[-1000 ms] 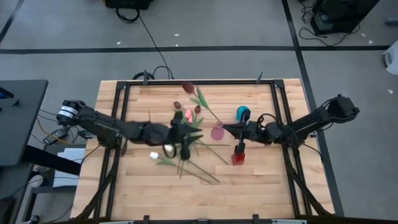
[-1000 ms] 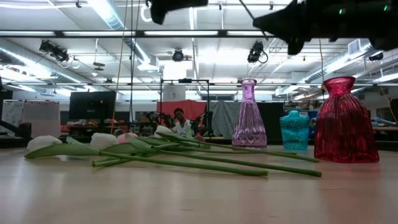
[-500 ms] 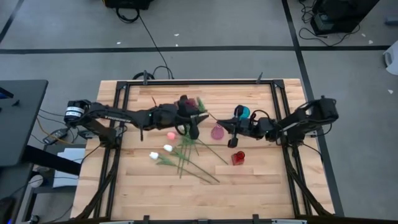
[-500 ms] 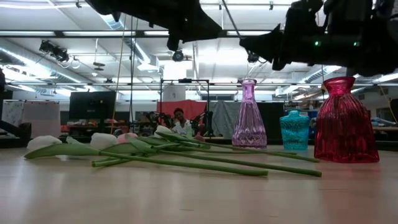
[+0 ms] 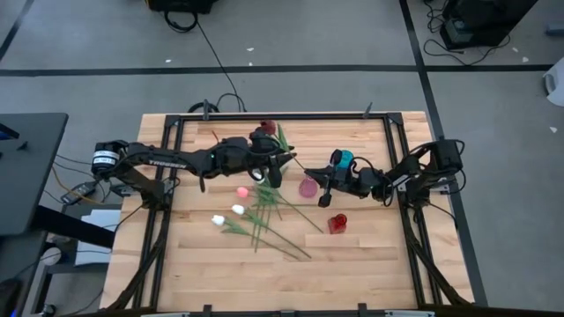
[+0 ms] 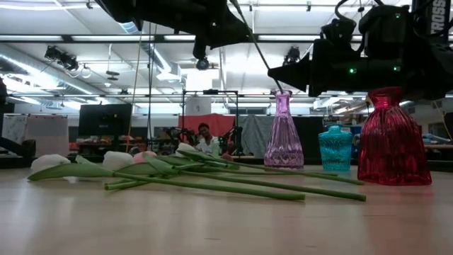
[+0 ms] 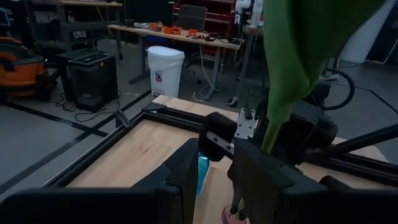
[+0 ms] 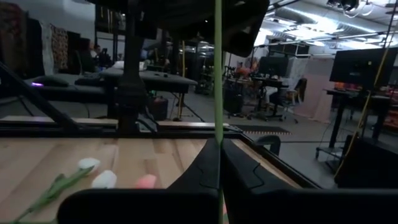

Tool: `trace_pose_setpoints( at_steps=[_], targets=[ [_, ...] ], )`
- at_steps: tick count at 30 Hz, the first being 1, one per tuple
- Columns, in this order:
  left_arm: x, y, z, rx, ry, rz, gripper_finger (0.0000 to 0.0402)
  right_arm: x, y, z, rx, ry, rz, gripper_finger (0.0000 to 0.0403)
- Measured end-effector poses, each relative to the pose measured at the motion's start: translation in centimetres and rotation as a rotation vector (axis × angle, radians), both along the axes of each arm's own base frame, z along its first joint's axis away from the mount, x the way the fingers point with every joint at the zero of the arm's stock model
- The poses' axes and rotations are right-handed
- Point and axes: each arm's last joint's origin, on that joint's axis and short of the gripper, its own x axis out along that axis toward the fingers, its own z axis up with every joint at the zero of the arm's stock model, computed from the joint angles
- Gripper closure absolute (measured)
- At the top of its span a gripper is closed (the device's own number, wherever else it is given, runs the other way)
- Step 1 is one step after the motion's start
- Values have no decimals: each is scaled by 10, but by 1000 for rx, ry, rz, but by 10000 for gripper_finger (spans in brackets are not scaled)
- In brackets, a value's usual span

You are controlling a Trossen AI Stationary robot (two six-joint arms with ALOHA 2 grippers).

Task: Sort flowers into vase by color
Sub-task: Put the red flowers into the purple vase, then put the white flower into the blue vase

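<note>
A tulip is held in the air by my right gripper. Its thin green stem slants from my left gripper down to my right gripper, close above the pink vase. Its broad leaf fills the left wrist view; its maroon head shows in the high view. Several tulips with white and pink heads lie flat in a pile at mid-table. The teal vase and red vase stand upright. My left gripper is part open beside the tulip's stem just below the leaf; the fingers partly hide the stem. The tulip is lifted clear of the table. My right gripper pinches the stem's lower part between its two fingers, which lie across it; the stem rises straight past them.
The three vases stand close together on the table's right half, pink, teal and red. A black frame rail runs along the table's sides. A person sits far behind the table.
My left gripper has moved toward the far edge, up to the lifted tulip. My right gripper has come down and to the left, still holding that tulip's stem.
</note>
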Motion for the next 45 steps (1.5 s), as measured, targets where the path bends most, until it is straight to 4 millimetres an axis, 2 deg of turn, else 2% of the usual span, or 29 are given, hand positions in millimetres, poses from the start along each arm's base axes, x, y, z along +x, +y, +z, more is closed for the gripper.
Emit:
trace_pose_setpoints(
  at_steps=[9,14,18,22,31,37,45],
  targets=[
    [2,0,5,-8,-2,-19,292,-3,0,-3,31,15,-11,347],
    [16,1,8,-10,13,-20,292,-7,-1,-7,46,27,-35,321],
    [30,2,3,-13,52,-20,292,-7,0,-7,62,27,-25,311],
    [33,2,4,-11,79,-26,292,-7,2,-8,61,32,-17,309],
    [12,2,16,27,245,8,292,-9,11,-7,66,73,-19,307],
    [-12,0,24,45,239,22,292,-16,15,3,109,170,0,278],
    [-28,-3,3,36,251,20,292,-28,16,30,120,248,-10,219]
  ],
)
